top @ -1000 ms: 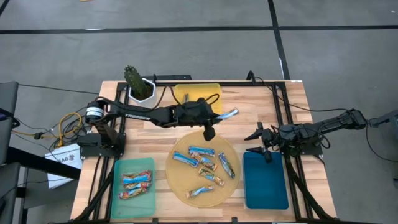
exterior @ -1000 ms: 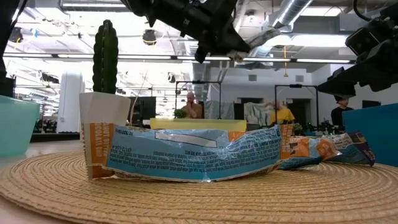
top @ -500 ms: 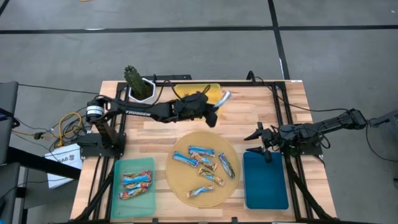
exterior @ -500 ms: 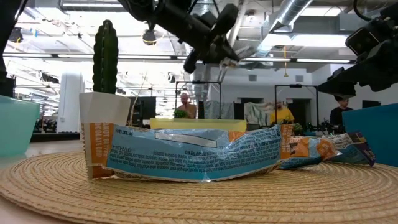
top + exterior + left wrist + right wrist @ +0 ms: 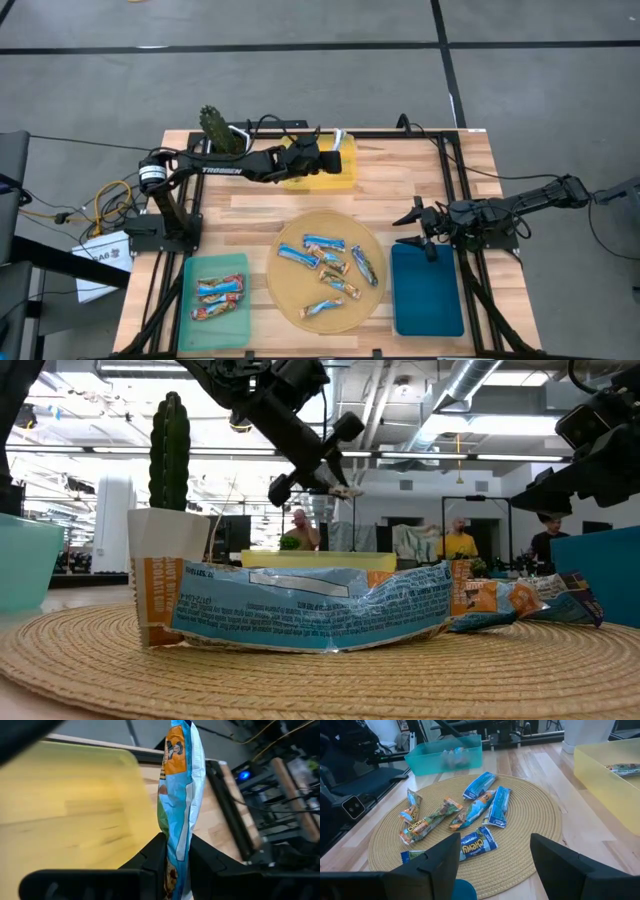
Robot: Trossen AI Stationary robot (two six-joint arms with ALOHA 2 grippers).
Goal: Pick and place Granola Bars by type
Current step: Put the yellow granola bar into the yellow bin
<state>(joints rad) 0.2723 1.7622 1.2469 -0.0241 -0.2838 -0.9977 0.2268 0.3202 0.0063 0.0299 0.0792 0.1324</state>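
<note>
My left gripper (image 5: 328,150) hangs over the yellow tray (image 5: 345,170) at the table's far middle, shut on a blue-white granola bar (image 5: 181,780), which also shows in the high view (image 5: 339,139) and the low view (image 5: 346,490). Several more bars (image 5: 328,262) lie on the round woven mat (image 5: 290,290). A few bars (image 5: 218,288) lie in the teal tray (image 5: 240,262) at the near left. My right gripper (image 5: 420,222) is open and empty, just beyond the far edge of the blue tray (image 5: 427,290). My left gripper pinches the bar near one end (image 5: 176,851) between its two fingers (image 5: 153,857), on the wrapper's flat faces. The fingers slant down from the table's left. The bar sticks out past the fingertips, lifted clear above the yellow tray.
A cactus in a white pot (image 5: 220,135) stands left of the yellow tray, close under the left arm. One bar (image 5: 625,768) lies in the yellow tray (image 5: 605,780). A black frame runs along the table's edges. People show in the room beyond.
My left gripper has carried the blue-white bar from above the mat's far rim toward the table's far edge and a little left, to a spot over the yellow tray. It has turned on the way and stayed shut on the bar, which stays clear of the table.
</note>
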